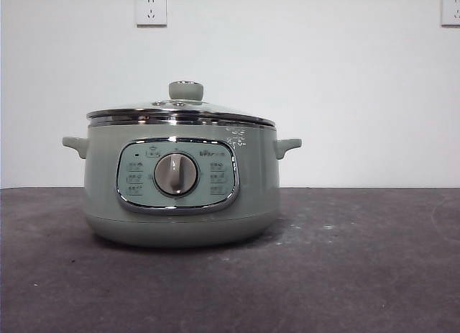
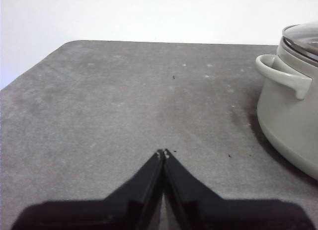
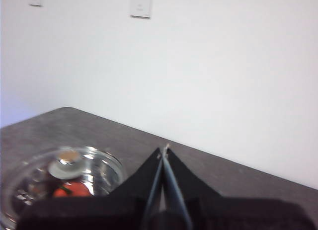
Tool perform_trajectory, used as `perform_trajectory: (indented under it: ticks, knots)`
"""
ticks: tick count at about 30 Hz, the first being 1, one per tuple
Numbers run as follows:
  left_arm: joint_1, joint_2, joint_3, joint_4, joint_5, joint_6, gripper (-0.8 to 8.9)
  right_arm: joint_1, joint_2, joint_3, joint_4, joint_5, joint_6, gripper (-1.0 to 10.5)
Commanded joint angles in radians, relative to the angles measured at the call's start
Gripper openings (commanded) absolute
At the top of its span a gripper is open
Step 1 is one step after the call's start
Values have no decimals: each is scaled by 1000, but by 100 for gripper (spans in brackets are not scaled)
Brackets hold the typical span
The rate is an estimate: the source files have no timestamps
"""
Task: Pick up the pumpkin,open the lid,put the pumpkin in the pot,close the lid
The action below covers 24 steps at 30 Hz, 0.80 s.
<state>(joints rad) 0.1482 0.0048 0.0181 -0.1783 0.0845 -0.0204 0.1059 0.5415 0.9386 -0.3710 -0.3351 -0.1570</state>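
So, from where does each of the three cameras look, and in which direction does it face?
Front view: low, near table height, looking level at the pot and lid against a white wall; no arm shows.
Left wrist view: on the left arm, looking over the table; left gripper shut, pot beside it.
Right wrist view: on the right arm, above the lid; right gripper shut; the pumpkin shows orange through the glass.
All three views share the pot and lid.
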Motion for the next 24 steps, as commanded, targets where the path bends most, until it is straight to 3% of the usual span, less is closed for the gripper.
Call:
perform_trajectory:
  ticks: [1, 5, 9, 16, 24]
  knots:
    - [3, -3, -16, 3, -2, -10, -4, -23, -87, -206, 105, 1, -9, -1]
    - [3, -3, -16, 3, -2, -10, -4, -48, -189, -413, 201, 8, 9, -1]
    - [3, -3, -16, 3, -2, -10, -4, -66, -282, -565, 243, 89, 35, -1]
    - [3, -3, -16, 3, -2, -10, -4, -86, -420, -728, 245, 145, 44, -1]
    - [3, -3, -16, 3, -2, -10, -4, -86, -541, -895, 246, 161, 122, -1]
